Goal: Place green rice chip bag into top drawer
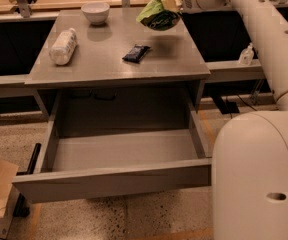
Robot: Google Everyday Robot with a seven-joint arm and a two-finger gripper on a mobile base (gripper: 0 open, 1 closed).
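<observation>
Item: green rice chip bag (158, 15), pinched at its upper edge by the closed fingers of my gripper (171, 4), hanging above the far right corner of the grey table (99, 59), clear of its surface for carrying to the top drawer (119, 179), open below the table's front edge.

gripper (171, 4) above matt grey table (99, 61) holds crinkly, glossy bag (156, 16).
</observation>
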